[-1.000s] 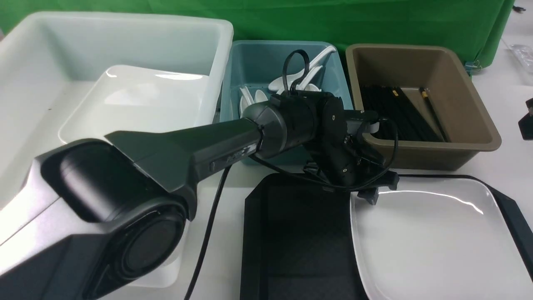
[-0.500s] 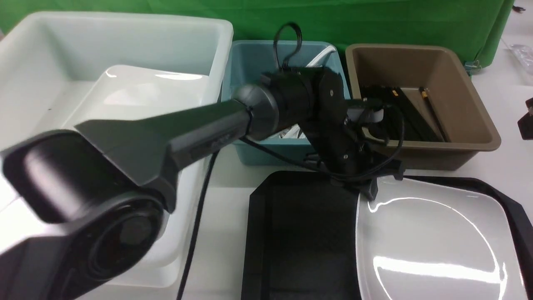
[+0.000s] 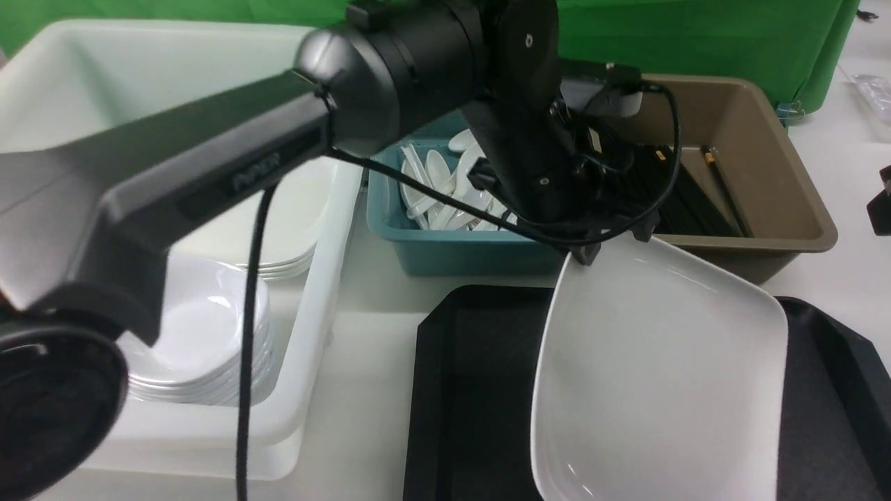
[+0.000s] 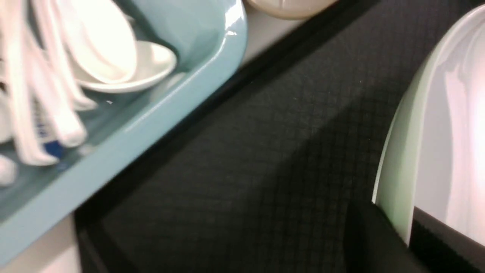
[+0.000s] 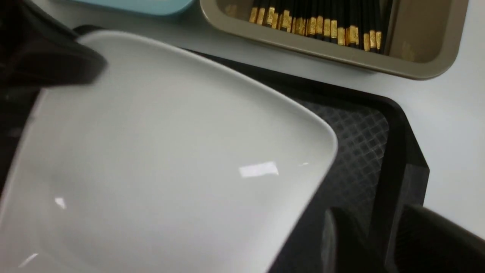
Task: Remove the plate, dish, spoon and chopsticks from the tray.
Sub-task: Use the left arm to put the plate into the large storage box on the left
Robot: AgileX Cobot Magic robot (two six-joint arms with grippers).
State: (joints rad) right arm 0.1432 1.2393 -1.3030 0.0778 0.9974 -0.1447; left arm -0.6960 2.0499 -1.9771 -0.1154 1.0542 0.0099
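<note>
The left gripper [image 3: 607,245] has closed on the far corner of the plate [image 3: 661,376] and risen: the plate, flat on the tray [image 3: 473,390] 1 second ago, now hangs tilted beneath its jaws; whether it is fully clear I cannot tell. Likely next, the white tub [image 3: 313,334] off to its left. The right gripper [image 5: 379,242] stands parted, empty.

— What sits nearest the left tool [image 3: 611,243]?
— A teal tub [image 3: 452,254] is just to its left, heaped with white spoons [image 3: 438,188]. A brown tub [image 3: 766,174] stands close behind it, holding black sticks [image 3: 696,202] with gold bands.
— And farther off?
— A big white tub [image 3: 320,313] stands well to its left on the pale counter [image 3: 362,390]. Inside it are a stack of small bowls [image 3: 202,334] and a stack of square plates [image 3: 285,229]. A green cloth [image 3: 731,35] hangs behind all three tubs.
</note>
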